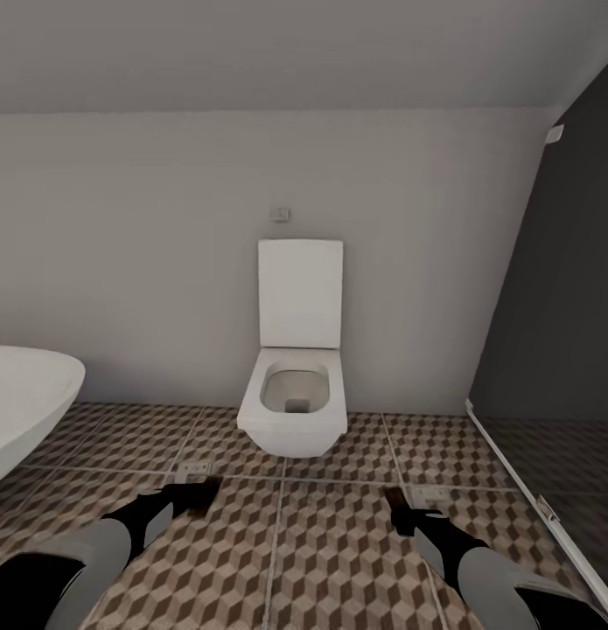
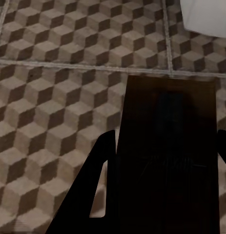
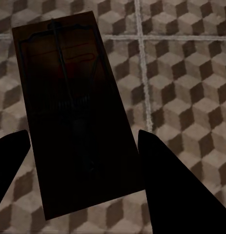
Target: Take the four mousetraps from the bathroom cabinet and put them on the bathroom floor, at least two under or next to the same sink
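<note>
Two flat dark-brown wooden mousetraps with thin wire parts are in the robot's grasp over the cube-patterned brown, beige and white tiled bathroom floor, one per arm. At lower left of the head view the left gripper carries the left mousetrap, its black fingers pressed to the board's long edges in the left wrist view. At lower right the right gripper carries the right mousetrap; in the right wrist view its fingers flank the board, the wire bail showing toward the far end, so both hands read as closed on their loads. A white wall-hung toilet with raised lid stands at centre against the pale wall, a white oval sink rim at the left edge and a dark glass shower screen at right. Each trap looks light, thin and rigid, probably slick along its wooden edges; pinching across the width, clear of the sprung wire, seems the safest hold.
</note>
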Controlling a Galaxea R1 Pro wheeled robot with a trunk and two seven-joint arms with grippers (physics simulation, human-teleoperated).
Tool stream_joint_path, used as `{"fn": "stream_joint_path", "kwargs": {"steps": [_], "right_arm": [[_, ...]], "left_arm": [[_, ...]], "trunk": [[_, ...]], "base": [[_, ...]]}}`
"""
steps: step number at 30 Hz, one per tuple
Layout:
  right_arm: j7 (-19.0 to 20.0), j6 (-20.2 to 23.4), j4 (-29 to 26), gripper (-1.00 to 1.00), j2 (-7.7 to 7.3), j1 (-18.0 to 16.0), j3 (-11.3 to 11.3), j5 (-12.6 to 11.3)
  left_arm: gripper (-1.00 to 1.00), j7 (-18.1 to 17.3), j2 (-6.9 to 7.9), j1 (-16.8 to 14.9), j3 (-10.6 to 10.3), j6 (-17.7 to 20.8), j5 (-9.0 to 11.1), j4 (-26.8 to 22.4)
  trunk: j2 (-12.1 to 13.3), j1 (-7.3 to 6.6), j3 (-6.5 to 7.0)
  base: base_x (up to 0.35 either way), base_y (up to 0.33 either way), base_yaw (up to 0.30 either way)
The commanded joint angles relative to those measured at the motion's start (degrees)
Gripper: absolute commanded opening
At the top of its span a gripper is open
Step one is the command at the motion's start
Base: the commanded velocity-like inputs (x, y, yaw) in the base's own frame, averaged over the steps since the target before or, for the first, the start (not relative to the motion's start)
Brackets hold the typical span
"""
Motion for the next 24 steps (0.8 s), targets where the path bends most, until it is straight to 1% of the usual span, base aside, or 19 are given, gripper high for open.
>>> {"fn": "stream_joint_path", "kwargs": {"steps": [1,12,22,24], "right_arm": [[-0.1,0.34,-0.11,-1.0,0.02,-0.01,-0.43,0.6],[-0.1,0.34,-0.09,-1.0,0.02,-0.03,-0.43,0.61],[-0.1,0.34,-0.07,-1.0,0.02,-0.02,-0.43,0.68],[-0.1,0.34,-0.07,-1.0,0.02,-0.01,-0.43,0.69]], "left_arm": [[-1.0,-0.04,0.02,-0.02,-0.45,0.15,0.5,-0.04],[-1.0,-0.04,0.02,-0.02,-0.45,0.13,0.5,-0.04],[-1.0,-0.04,0.02,-0.02,-0.45,0.12,0.5,-0.04],[-1.0,-0.04,0.0,-0.02,-0.45,0.12,0.5,-0.04]], "trunk": [[-0.04,0.01,-0.28],[-0.19,0.29,-2.72],[-0.19,0.29,-2.72],[-0.22,0.34,-3.16]], "base": [[0.0,0.0,0.0],[0.0,0.0,0.0],[0.0,0.0,0.0],[0.0,0.0,0.0]]}}
